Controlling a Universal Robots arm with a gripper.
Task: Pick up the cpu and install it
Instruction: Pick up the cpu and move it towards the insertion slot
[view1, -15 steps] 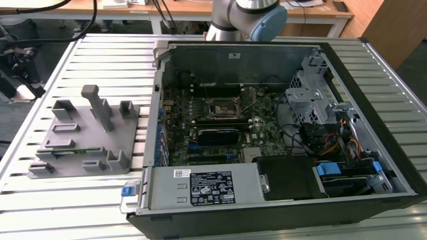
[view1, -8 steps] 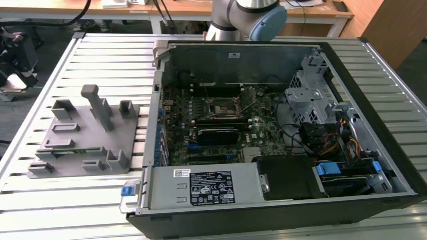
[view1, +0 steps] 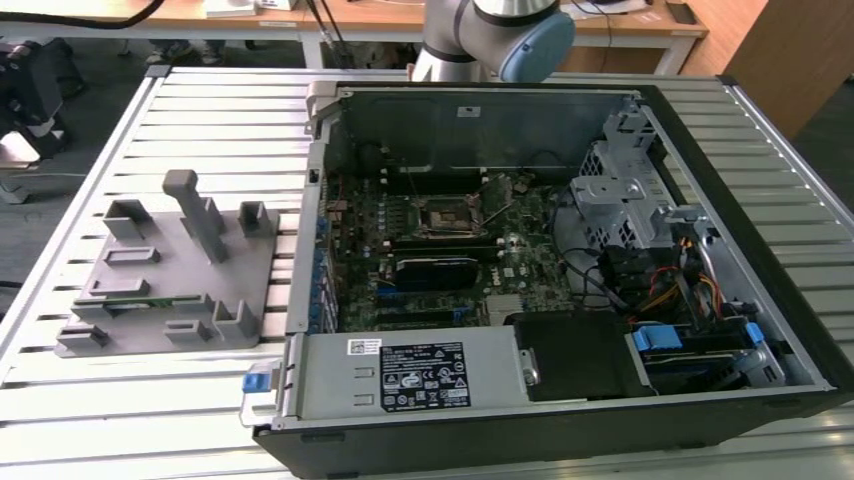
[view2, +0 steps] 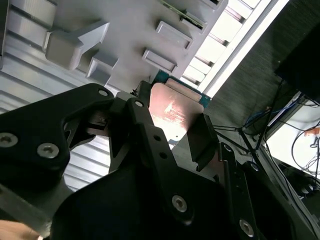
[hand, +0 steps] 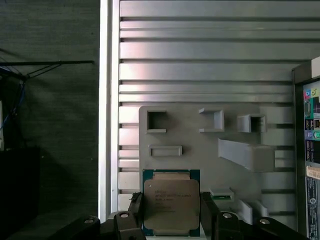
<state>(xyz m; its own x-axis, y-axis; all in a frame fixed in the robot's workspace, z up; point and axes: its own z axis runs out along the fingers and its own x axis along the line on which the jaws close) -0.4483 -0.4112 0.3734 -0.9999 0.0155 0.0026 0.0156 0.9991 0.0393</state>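
**Metal, plastic and wood**

The cpu (hand: 171, 204) has a smooth, shiny metal top that catches the light. The gripper (view2: 172, 125) is matt black with bright metal screws (view2: 48, 149). The fixture plate (view1: 254, 275) looks like matt grey plastic. The surface (view1: 214, 110) is ribbed, satin-finished metal. The computer case (view1: 534, 130) is bare grey sheet metal inside, and the desk (view1: 387, 15) is pale wood.

In the first wrist view, the cpu (hand: 171, 197) has its edge nearest the tool (hand: 171, 207) in view between the fingers. Both flanks are covered, so the contact there is probably a grip. In the second wrist view, a finger (view2: 202, 137) hides one cpu side. In the exterior view, the arm (view1: 487, 35) is cut off by the top edge. The socket (view1: 445, 218) looks empty.
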